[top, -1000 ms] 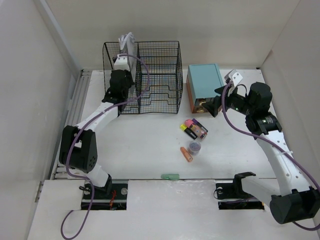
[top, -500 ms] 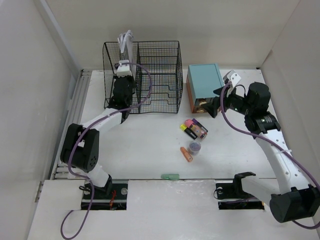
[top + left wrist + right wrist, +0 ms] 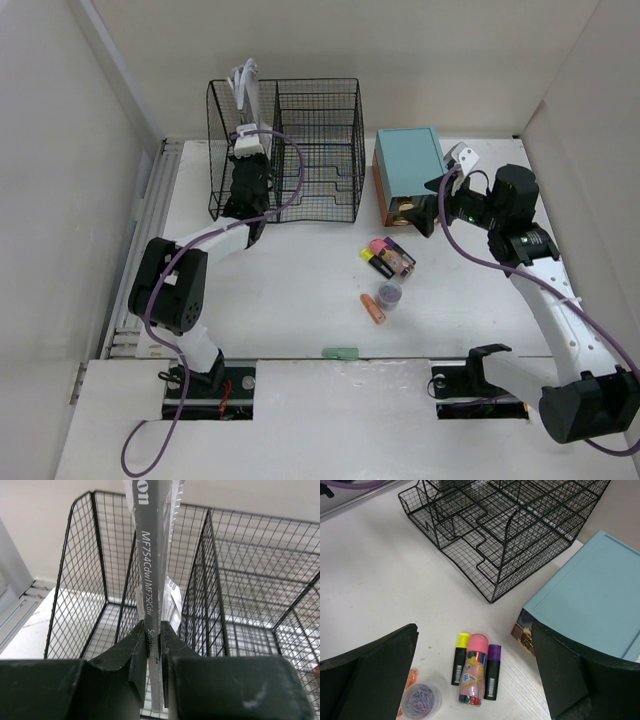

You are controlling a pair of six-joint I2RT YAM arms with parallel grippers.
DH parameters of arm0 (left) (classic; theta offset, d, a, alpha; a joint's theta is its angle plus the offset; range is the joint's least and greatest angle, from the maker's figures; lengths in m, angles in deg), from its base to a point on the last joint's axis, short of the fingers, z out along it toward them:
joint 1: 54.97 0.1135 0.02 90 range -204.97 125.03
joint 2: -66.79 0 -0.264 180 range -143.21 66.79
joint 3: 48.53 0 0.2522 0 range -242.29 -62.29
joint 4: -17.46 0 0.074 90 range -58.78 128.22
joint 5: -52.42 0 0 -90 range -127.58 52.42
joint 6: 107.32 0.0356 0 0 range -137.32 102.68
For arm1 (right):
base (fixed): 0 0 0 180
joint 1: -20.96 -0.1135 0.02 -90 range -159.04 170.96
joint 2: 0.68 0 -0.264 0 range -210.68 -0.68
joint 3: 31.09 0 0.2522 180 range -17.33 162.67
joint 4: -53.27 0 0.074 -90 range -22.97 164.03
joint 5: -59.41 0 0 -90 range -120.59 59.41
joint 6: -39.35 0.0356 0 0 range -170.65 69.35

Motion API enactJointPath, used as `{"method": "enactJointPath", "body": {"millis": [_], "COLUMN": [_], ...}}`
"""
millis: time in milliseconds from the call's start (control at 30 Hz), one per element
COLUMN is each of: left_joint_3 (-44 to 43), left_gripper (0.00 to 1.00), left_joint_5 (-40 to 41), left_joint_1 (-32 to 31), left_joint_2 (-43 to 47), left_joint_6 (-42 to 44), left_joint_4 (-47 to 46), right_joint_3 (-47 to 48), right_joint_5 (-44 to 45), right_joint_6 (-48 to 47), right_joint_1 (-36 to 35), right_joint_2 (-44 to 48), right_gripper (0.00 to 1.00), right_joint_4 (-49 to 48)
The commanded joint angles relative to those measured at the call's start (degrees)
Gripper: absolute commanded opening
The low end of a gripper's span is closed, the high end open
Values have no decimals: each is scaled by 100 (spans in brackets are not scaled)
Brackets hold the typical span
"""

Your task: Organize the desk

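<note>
The large flat white matte table (image 3: 290, 290) fills the space between the white walls and carries every item listed here. The left pincer (image 3: 154, 641) is pinching a thin grey printed booklet (image 3: 152, 555) near its lower edge, with the jaws pressed against both faces. The booklet stands upright, edge-on to the wrist camera, over the left end of the black wire-mesh rack (image 3: 310, 130), which sits at the far side of the table. Whether the booklet's lower edge is inside a compartment cannot be determined. The right pincer (image 3: 430, 203) is spread wide and holds nothing. It hangs just beside the near corner of the teal-topped rectangular drawer box (image 3: 410, 160), to the right of the rack. On the table nearer than the box lie two markers, yellow-capped (image 3: 459, 660) and purple-capped (image 3: 492, 672), with a pink-capped clear tube of coloured sticks between them. A small clear round tub of coloured clips (image 3: 421, 700) sits near them, just beside an orange stick-shaped item (image 3: 372, 309).
</note>
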State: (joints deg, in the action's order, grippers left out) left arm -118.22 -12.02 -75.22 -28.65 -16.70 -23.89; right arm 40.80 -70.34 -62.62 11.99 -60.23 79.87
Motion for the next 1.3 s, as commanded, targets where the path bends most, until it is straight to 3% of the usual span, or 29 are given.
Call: {"method": "enactJointPath", "body": {"millis": [0, 1267], "left_joint_3": [-7, -261], "left_gripper": [0, 0], "left_joint_5": [247, 10], "left_joint_1": [12, 135], "left_joint_2": [-53, -107], "left_joint_6": [79, 140], "left_joint_4": [-834, -975], "right_joint_3": [-30, -30], "right_joint_5": [-165, -376], "right_joint_6": [-60, -166], "right_joint_1": [36, 36], "right_joint_2": [22, -30], "right_gripper": [100, 100], "right_joint_4": [-247, -247]}}
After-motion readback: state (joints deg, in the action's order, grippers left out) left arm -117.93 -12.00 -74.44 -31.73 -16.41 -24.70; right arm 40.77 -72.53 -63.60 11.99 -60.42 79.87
